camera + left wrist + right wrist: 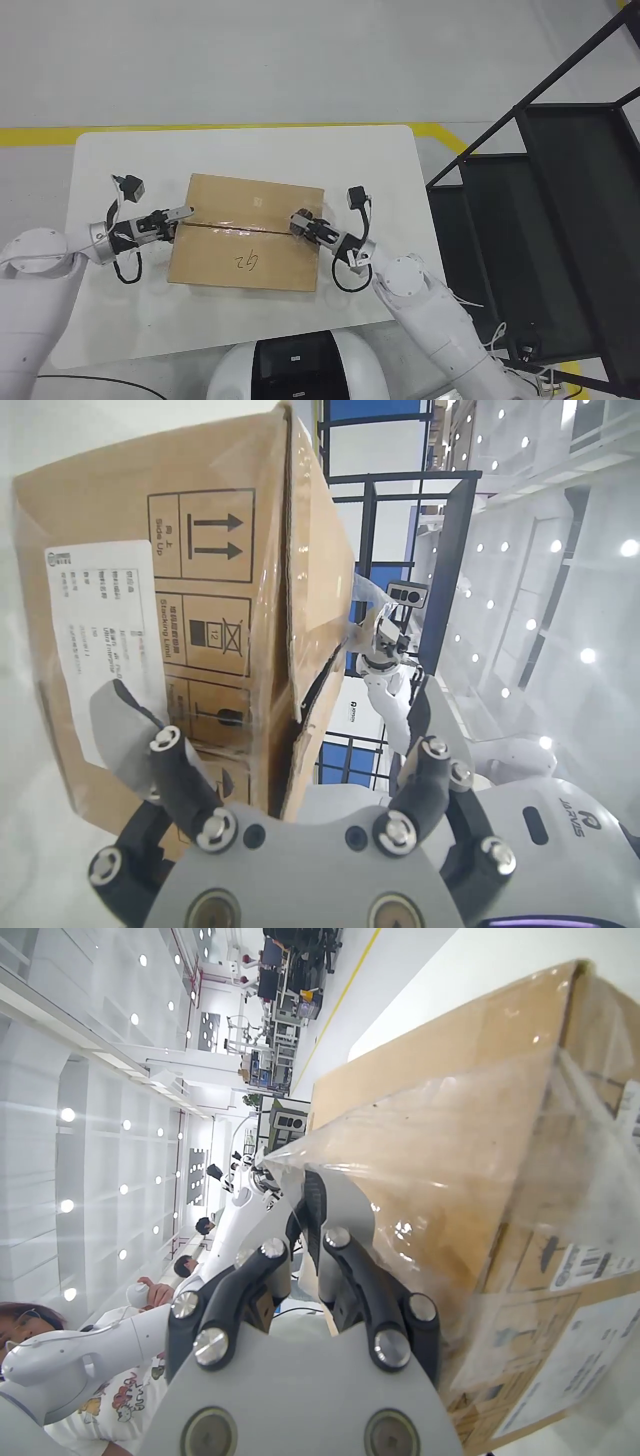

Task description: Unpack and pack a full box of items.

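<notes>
the cardboard box (245, 245) sits flaps-up in the middle of the white table (380, 160), and both grippers are at opposite ends of its centre seam. the left gripper (183, 213) is right up against one end face, and from its wrist view it's spread wide (275, 710) and gripping nothing. one finger (125, 720) lies along the end face next to the white label (100, 640), the other finger (435, 720) hangs out past the top, so the box's upper edge (287, 600) runs between them. the two top flaps look slightly parted at that end. across the box, the right gripper (297, 220) is over the far end of the seam with its fingers nearly together (312, 1188), pinching a strip of clear tape (425, 1153). that tape stretches from the fingertips back to the box (450, 1093), lifted off the top but stuck down over the end face. off behind the right arm, beyond the table edge, there's a black metal shelving rack.
</notes>
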Available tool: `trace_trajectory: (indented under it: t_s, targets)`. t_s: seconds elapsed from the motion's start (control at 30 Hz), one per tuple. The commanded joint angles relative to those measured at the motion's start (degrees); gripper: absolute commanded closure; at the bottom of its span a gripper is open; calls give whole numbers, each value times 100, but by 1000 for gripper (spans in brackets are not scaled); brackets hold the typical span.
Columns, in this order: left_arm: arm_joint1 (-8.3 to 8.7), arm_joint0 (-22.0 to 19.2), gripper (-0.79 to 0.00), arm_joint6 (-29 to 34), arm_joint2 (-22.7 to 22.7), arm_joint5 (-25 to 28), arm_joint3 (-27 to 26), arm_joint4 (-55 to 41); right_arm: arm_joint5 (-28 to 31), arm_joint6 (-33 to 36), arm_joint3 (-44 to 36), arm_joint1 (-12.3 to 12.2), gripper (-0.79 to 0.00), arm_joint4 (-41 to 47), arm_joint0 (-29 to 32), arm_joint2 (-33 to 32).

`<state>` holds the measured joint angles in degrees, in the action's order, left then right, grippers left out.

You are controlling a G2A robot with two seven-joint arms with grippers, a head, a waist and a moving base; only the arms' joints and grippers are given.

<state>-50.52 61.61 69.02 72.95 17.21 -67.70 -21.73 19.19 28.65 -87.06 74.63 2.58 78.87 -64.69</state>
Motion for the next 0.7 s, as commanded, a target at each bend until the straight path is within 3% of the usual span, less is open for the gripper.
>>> trace_trajectory:
  t_s: [0.0,0.67]
  targets:
    - [-6,-15,-785,18,-16,26,24,-3,-65,113,-49,-18,-785,-45,5,-23]
    - [-17,45,-785,332,-79,97,-259,-123,-337,433,-312,-30,-785,-116,-221,211]
